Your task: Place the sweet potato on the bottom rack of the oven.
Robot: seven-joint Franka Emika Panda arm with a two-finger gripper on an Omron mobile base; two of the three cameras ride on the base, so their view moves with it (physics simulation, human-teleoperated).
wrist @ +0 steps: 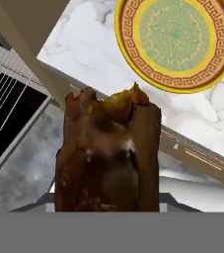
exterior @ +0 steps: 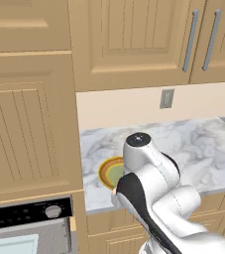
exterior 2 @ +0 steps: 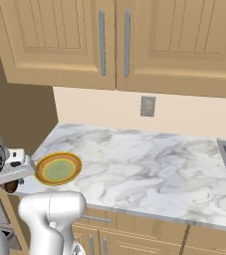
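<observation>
Gripper [exterior 2: 10, 185] clamps the sweet potato [wrist: 107, 155] | held aloft off the counter's [exterior 2: 134, 164] left edge, beside the plate [exterior 2: 58, 168] | oven [exterior: 27, 228] below, wire rack [wrist: 5, 96] visible

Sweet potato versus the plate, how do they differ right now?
The sweet potato is a dark brown, ragged lump; the plate is round, flat, yellow-rimmed with a green centre. The sweet potato sits up close at the end effector, past the counter edge; the plate lies on the marble counter.
</observation>
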